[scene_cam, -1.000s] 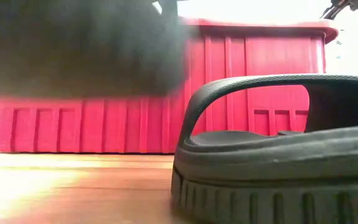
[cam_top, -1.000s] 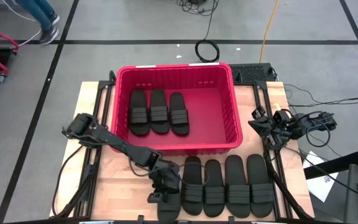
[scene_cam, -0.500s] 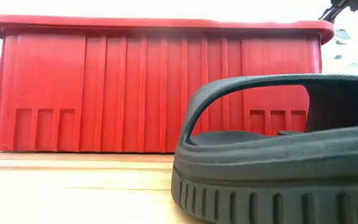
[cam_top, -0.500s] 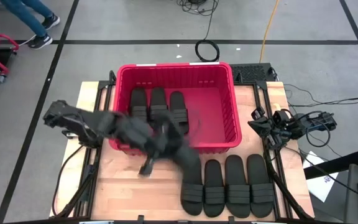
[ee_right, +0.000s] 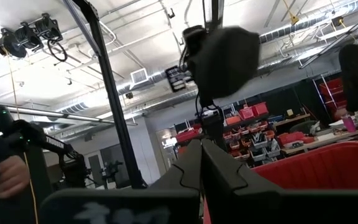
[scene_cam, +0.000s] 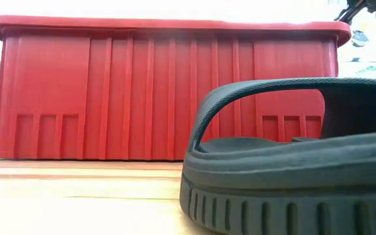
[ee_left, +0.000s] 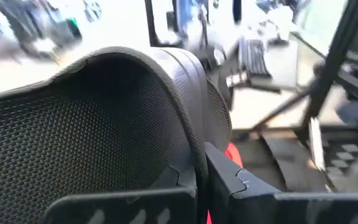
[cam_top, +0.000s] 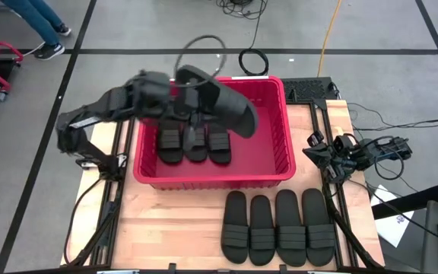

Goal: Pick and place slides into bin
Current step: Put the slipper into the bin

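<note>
While the left tool (cam_top: 196, 106) hangs over the upper left part of the bin (cam_top: 280, 171) in the high view, it's clamped tight on one slide (cam_top: 230, 106), and that carried slide sits up in the air, tilted, stretching across the bin's back rim toward the middle of the frame. From the left wrist view you get the slide's textured black strap (ee_left: 104, 130) filling about the left half of the picture, with the two fingers (ee_left: 229, 180) pinched together on its edge.

Right under it, inside the bin, three slides (cam_top: 195, 141) lie side by side on the floor of the crate, toward its left half; the right half of the floor is bare red.

Below the bin in the high view, four more slides (cam_top: 278, 227) are lined up in a neat row on the wooden tabletop (cam_top: 158, 228), touching or nearly touching each other. The low view has one of them (scene_cam: 292, 170) huge in the lower right, with the bin's red wall (scene_cam: 109, 91) behind it.

The right tool (cam_top: 315, 152) is parked at the right edge of the tabletop, just beside the bin's right wall, fingers closed up on nothing.

A person's legs (cam_top: 40, 23) show at the upper left on the floor.
</note>
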Controlling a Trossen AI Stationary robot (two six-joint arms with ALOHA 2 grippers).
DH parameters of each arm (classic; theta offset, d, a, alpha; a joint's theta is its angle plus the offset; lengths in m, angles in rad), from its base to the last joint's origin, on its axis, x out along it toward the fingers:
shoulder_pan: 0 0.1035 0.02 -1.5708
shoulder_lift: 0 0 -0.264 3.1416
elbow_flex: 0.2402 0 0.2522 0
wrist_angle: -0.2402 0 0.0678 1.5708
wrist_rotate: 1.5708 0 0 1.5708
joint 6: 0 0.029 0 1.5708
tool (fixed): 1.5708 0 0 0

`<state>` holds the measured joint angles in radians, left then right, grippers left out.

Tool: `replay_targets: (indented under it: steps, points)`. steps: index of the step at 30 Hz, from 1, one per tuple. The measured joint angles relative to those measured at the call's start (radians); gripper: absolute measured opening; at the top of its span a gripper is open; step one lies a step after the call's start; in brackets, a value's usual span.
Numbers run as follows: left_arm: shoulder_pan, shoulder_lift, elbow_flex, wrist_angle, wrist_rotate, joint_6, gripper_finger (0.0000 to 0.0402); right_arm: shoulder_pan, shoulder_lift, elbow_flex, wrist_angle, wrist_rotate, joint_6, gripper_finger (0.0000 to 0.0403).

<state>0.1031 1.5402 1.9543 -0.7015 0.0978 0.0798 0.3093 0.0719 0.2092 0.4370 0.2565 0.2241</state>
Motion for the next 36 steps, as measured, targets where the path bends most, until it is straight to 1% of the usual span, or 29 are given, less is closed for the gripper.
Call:
replay_targets:
  steps: [3,5,9,12,15,17,21,24,27,31,36]
  points:
    - [0.079,0.054,-0.002,-0.076,0.101,-0.008,0.0001,0.000,0.000,0.000,-0.016,0.001,0.000,0.0000]
    - [0.130,0.098,-0.003,-0.086,0.188,0.008,0.0001,0.000,0.000,0.000,-0.033,0.002,-0.004,0.0000]
    - [0.216,0.195,0.018,-0.121,0.350,0.117,0.0001,0.000,0.002,0.000,-0.056,0.019,-0.056,0.0000]
    - [0.261,0.278,0.048,-0.160,0.441,0.218,0.0001,0.000,0.003,0.000,-0.074,0.074,-0.081,0.0000]
    - [0.293,0.354,0.097,-0.223,0.499,0.328,0.0000,0.000,0.003,0.000,-0.076,0.146,-0.092,0.0000]
    - [0.309,0.398,0.137,-0.284,0.516,0.418,0.0000,0.000,0.003,0.000,-0.077,0.190,-0.120,0.0000]
    - [0.326,0.500,0.204,-0.413,0.515,0.574,0.0000,0.000,0.003,0.000,-0.072,0.266,-0.155,0.0000]
    - [0.326,0.553,0.230,-0.471,0.504,0.655,0.0000,0.000,0.003,0.000,-0.066,0.294,-0.158,0.0000]
    - [0.320,0.585,0.237,-0.477,0.516,0.704,0.0000,0.000,0.003,0.000,-0.065,0.298,-0.159,0.0000]
    - [0.309,0.637,0.237,-0.463,0.575,0.743,0.0000,0.000,0.003,0.000,-0.065,0.300,-0.159,0.0000]
    - [0.295,0.692,0.237,-0.446,0.580,0.772,0.0000,0.000,0.003,0.000,-0.069,0.326,-0.159,0.0000]
